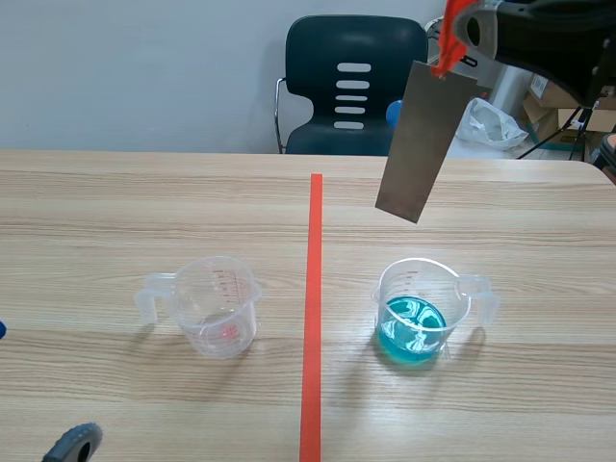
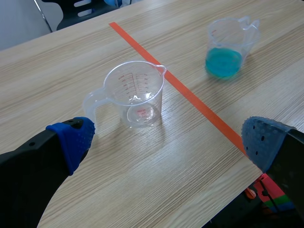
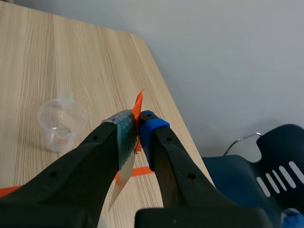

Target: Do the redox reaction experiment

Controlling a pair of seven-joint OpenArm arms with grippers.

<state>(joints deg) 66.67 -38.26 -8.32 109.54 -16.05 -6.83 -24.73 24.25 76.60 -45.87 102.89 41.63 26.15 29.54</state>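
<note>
In the scene view the right hand (image 1: 450,43), raised at 1 o'clock, is clenched on the orange-taped end of a metal strip (image 1: 421,144), which hangs tilted at 12 o'clock from the beaker of blue liquid (image 1: 421,313). The empty beaker (image 1: 217,306) stands on the bench (image 1: 115,202) at 9 o'clock from it, across the orange line (image 1: 313,289). In the left wrist view the left hand (image 2: 167,142) is released, the empty beaker ahead of it. The right wrist view shows the strip pinched between the fingers.

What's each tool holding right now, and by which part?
Right tool pinches the grey metal strip by its orange-taped top end; left tool holds nothing.
</note>
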